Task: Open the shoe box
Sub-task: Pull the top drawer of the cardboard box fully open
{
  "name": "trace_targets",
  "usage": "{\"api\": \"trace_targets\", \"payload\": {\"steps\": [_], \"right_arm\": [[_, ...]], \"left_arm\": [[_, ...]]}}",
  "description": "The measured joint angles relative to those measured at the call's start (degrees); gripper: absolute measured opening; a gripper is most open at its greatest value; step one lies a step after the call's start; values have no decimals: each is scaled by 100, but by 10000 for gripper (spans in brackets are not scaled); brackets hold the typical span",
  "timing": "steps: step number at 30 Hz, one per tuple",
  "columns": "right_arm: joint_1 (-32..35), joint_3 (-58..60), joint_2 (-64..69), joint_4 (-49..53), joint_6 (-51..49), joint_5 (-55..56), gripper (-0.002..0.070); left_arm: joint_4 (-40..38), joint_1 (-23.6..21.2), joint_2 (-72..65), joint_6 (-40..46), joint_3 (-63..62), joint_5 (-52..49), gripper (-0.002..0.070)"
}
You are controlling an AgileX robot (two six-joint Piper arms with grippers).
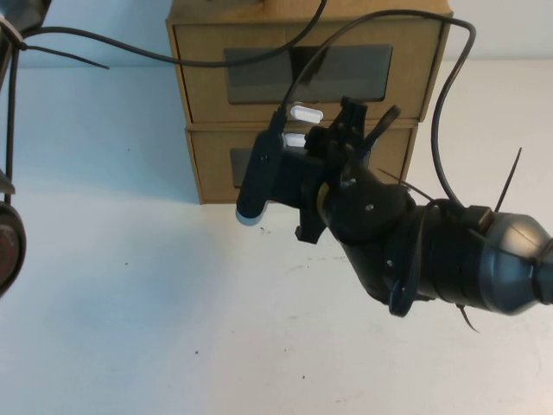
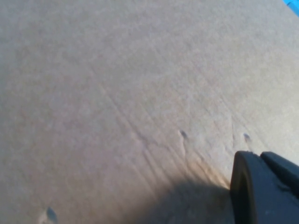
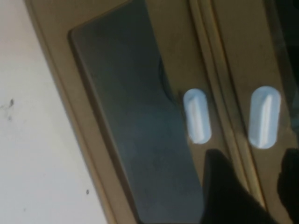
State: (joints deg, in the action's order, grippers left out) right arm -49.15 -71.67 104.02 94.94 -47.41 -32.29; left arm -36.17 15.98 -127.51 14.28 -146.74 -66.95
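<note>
Two brown cardboard shoe boxes are stacked at the back of the table, the upper box [image 1: 199, 82] on the lower box [image 1: 212, 169]. Each has a dark window and a white handle. The upper handle [image 1: 305, 113] [image 3: 265, 116] and the lower handle [image 1: 295, 140] [image 3: 196, 115] lie on either side of the seam. My right gripper [image 1: 371, 117] [image 3: 254, 186] is open just in front of the box fronts. The upper handle lines up with the gap between its dark fingers [image 3: 219, 191], apart from them. My left gripper [image 2: 264, 189] hangs close above the top of the upper box.
The white table [image 1: 173, 303] spreads out in front of the boxes. Black cables [image 1: 449, 104] loop from the right arm across the upper box. The left arm [image 1: 9, 242] shows only at the left edge of the high view.
</note>
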Motion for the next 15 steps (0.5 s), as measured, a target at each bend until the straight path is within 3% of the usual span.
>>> {"api": "trace_targets", "payload": {"steps": [15], "right_arm": [[10, -248, 23, 0, -280, -28, 247]], "left_arm": [[-73, -10, 0, -507, -13, -74, -5]]}}
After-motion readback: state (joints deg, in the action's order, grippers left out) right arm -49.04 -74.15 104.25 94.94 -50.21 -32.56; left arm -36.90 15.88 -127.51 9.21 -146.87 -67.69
